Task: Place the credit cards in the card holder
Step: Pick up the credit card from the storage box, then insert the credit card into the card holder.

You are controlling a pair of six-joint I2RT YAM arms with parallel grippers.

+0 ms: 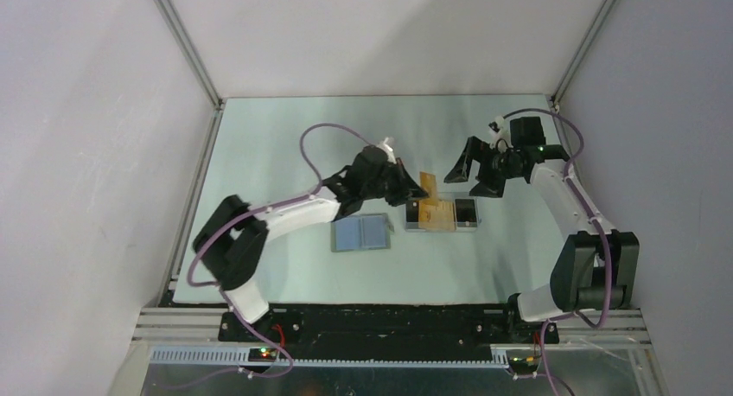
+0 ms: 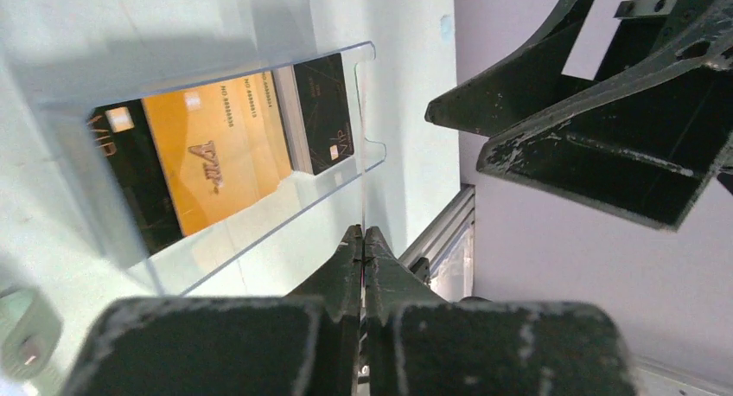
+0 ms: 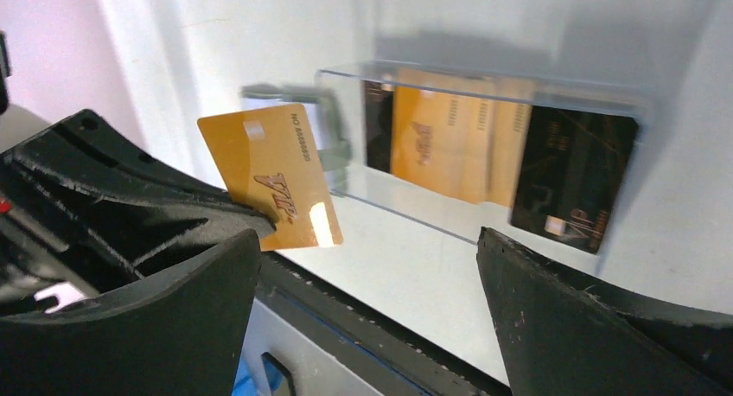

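Note:
My left gripper (image 1: 413,188) is shut on one orange-gold credit card (image 1: 428,182), held upright above the table. The right wrist view shows that card's (image 3: 272,175) face; in the left wrist view it shows only edge-on, rising from my shut left gripper (image 2: 363,233). More credit cards, orange-gold (image 1: 436,213) and black (image 1: 466,211), lie in a clear tray (image 1: 418,226). The card holder (image 1: 361,233) lies open on the table to the left of the tray, bluish-grey inside up. My right gripper (image 1: 471,169) hangs open just right of the held card, with nothing between its fingers (image 3: 596,327).
The clear tray (image 2: 337,175) sits mid-table between the two grippers. White walls with metal frame rails (image 1: 194,188) enclose the table on the left, right and back. The arm bases stand at the near edge.

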